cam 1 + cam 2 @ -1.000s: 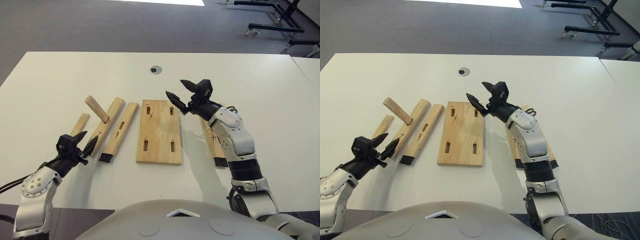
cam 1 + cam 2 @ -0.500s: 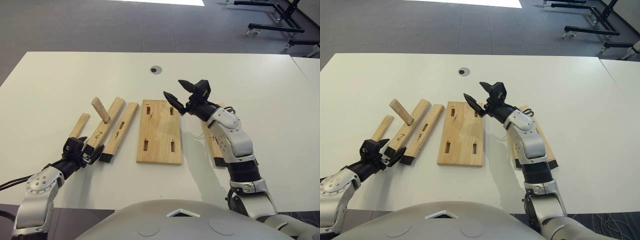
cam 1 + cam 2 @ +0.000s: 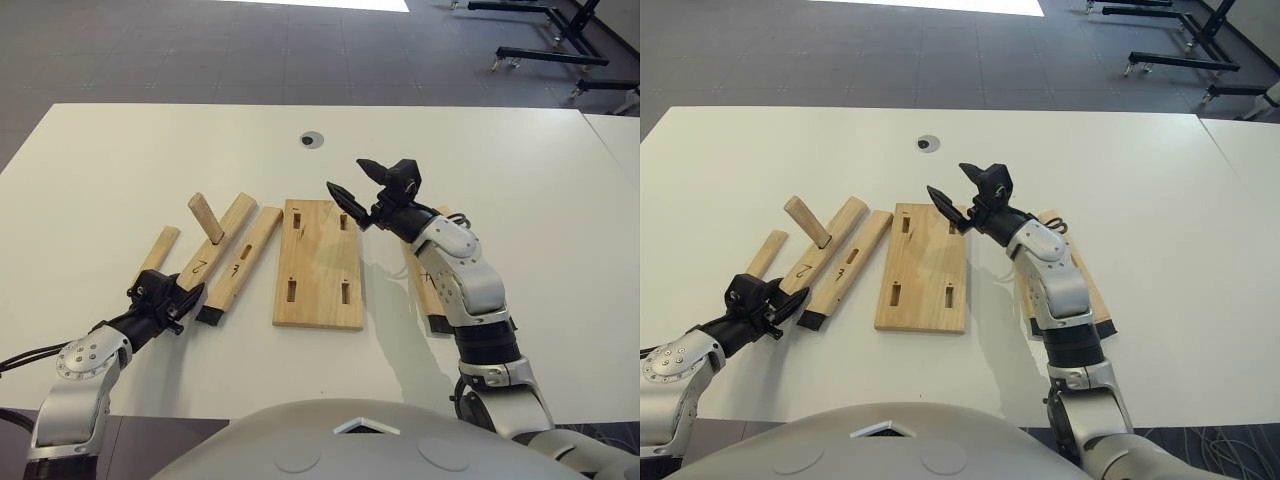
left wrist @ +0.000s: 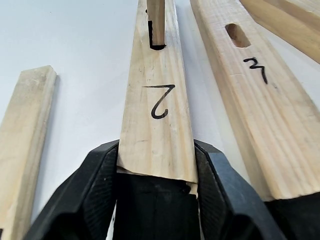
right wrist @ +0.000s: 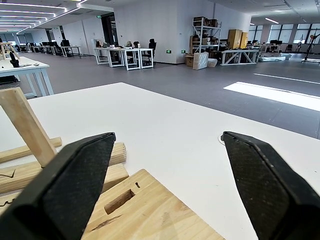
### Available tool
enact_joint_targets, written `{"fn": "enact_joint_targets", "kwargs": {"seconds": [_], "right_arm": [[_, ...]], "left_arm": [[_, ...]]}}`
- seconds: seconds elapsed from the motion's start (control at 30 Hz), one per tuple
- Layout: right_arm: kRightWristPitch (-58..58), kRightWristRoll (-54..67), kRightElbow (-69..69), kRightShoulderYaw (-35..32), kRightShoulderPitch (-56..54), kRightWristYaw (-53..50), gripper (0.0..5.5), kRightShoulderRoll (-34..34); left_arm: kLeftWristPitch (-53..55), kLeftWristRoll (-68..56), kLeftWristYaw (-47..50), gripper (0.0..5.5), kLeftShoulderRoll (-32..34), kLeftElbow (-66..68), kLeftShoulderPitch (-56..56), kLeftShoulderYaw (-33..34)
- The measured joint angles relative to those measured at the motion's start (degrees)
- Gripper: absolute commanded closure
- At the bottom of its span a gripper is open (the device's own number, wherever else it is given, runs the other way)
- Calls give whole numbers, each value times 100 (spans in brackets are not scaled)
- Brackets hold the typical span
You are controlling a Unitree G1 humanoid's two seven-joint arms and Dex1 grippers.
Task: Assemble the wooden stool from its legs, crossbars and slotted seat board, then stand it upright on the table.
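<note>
- since a second ago our left gripper [image 4: 156,165] has come in from its hover and clamped onto the near, black-capped end of leg 2 [image 4: 156,90], left of the seat board [image 3: 318,262]. the crossbar [image 3: 206,217] standing in that leg's slot now tilts more upright.
- its fingers press flat on both side faces. we judge a square, firm hold matters here, since the crossbar's leverage could twist the leg as it lifts.
- leg 3 [image 3: 240,262] lies between leg 2 and the board, and a short loose bar [image 3: 158,250] lies further left.
- every part is pale, smooth softwood, square-edged, with oblong slots in the legs and board. the board is a flat rectangle with four slots.
- over the board's far right corner our right gripper [image 3: 348,175] hangs wide open and empty. more legs [image 3: 428,290] lie right of the board, under that arm.
</note>
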Motion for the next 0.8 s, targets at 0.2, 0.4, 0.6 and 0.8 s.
{"fn": "enact_joint_targets", "kwargs": {"seconds": [0.2,0.4,0.6,0.8], "right_arm": [[0,0,0,12,0,0,154,3],[-21,2,80,-17,-47,-6,154,28],[-147,3,374,-208,-292,17,154,-6],[-213,0,469,-207,-320,57,154,3]], "left_arm": [[-247,84,218,347,-161,214,-186,-105],[-762,-359,361,347,-504,427,-687,221],[-920,-548,239,347,-556,587,-907,246],[-867,-338,218,347,-447,923,-940,180]]}}
